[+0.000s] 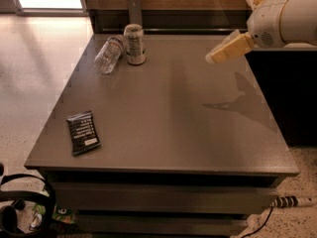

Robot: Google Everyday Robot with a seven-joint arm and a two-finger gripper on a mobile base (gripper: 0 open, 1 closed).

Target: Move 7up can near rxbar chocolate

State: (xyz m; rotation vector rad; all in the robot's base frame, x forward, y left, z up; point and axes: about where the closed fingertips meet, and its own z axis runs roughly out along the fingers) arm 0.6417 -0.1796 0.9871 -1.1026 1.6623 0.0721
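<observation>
The 7up can [134, 44] stands upright at the far left of the grey table [168, 113]. The rxbar chocolate [83, 132], a flat black wrapper with white text, lies near the table's front left corner. My gripper [225, 49] hangs above the far right part of the table, well to the right of the can and touching nothing. Its shadow falls on the tabletop below it.
A clear crinkled plastic bottle [108, 53] lies on its side just left of the can. A wall and a small metal post [134, 8] stand behind the table. A dark cabinet [287, 93] is at the right. A black loop [25, 202] lies on the floor at the front left, a cable at the front right.
</observation>
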